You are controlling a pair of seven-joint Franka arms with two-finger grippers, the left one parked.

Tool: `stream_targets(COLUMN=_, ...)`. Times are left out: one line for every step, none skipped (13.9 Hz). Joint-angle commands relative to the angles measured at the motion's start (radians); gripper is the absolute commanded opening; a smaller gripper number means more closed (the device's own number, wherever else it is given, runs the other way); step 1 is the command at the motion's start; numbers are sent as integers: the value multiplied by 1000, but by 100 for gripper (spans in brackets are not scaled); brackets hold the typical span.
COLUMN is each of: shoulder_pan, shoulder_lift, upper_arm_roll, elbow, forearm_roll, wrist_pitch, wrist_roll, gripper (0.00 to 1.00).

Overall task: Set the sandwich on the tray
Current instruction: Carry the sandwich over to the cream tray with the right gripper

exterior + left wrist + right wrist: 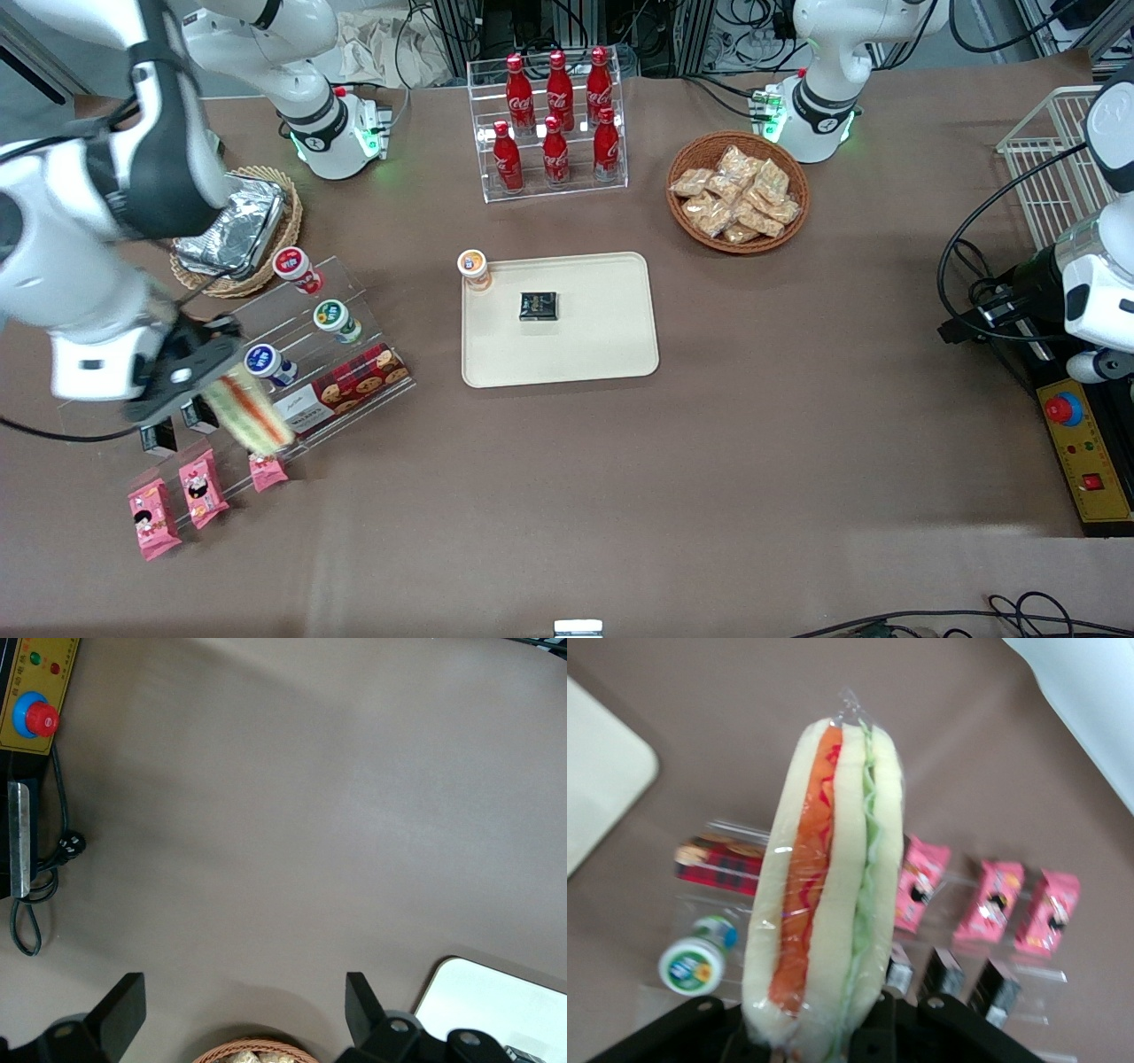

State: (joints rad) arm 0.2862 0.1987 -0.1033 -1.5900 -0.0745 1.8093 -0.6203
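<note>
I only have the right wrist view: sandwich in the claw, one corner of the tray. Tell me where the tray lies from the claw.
Observer: The claw, shut on the sandwich, hangs above the clear tiered rack at the working arm's end of the table. The tray lies mid-table, toward the parked arm's end.
Operator: Report what's on it.
Observer: A small black box lies on it, in the part farther from the front camera.
Operator: List anything else there.
Observer: An orange-lidded cup stands at the tray corner on the rack's side, farther from the front camera. I cannot tell whether it is on the rim or just off it.
</note>
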Motion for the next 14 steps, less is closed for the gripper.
stream_targets(shoulder_pan=105, shoulder_lift=5, upper_arm_roll=-12, elbow=10, forearm_roll=18, wrist_pitch=10, wrist_roll=2, gripper=0)
stream_targets(shoulder_pan=134, shoulder_lift=19, upper_arm_roll=-12, elbow=15, forearm_roll=28, wrist_pitch=36, wrist_roll=-2, gripper=0)
stream_targets(shoulder_pan=168, shoulder_lift=34, upper_arm_roll=-9, elbow=15, forearm_roll=41, wrist_pitch=44, wrist_roll=-7, gripper=0)
stream_targets(shoulder_pan=204, shoulder_lift=50, upper_arm_roll=-7, elbow=13, forearm_roll=70, wrist_pitch=59, wrist_roll=-9, gripper=0)
stream_targets(shoulder_pan=230, shoulder_lift=68, upper_arm_roll=-7, elbow=13, forearm_roll=96, wrist_pitch=88, wrist_roll=-10, gripper=0)
stream_targets(shoulder_pan=254, shoulder_lift=89, upper_arm_roll=-7, elbow=13, forearm_roll=122, wrist_pitch=131, wrist_roll=-15, gripper=0)
stream_targets(shoulder_pan=278, shoulder_lift=112, upper_arm_roll=-6, elbow=12, forearm_roll=146, wrist_pitch=172, wrist_roll=-35, gripper=0)
stream_targets(shoulder_pan=309, shoulder_lift=137, upper_arm_roll=-6, elbow=11, forearm_roll=160, wrist_pitch=208, wrist_roll=-58, gripper=0)
stream_targets(shoulder_pan=330, shoulder_lift=165, upper_arm_roll=-6, elbow=11, forearm_roll=162, wrist_pitch=244, wrist_roll=-79, gripper=0)
stream_targets(shoulder_pan=355, shoulder_lift=191, upper_arm_roll=-6, elbow=11, forearm_roll=163, wrist_pitch=280, wrist_roll=-111, gripper=0)
stream_targets(shoulder_pan=379, shoulder_lift=215, upper_arm_roll=-6, elbow=8, forearm_roll=162, wrist_pitch=316, wrist_roll=-159, gripper=0)
stream_targets(shoulder_pan=398, shoulder_lift=237, upper_arm_roll=-6, elbow=1, forearm_roll=163, wrist_pitch=353, wrist_roll=-189, gripper=0)
stream_targets(shoulder_pan=424, shoulder_lift=263, upper_arm_roll=-4, elbow=-2, forearm_roll=163, wrist_pitch=386, wrist_roll=-194, gripper=0)
stream_targets(shoulder_pan=447, shoulder_lift=281, upper_arm_roll=-4, elbow=-2, forearm_roll=162, wrist_pitch=412, wrist_roll=-196, gripper=0)
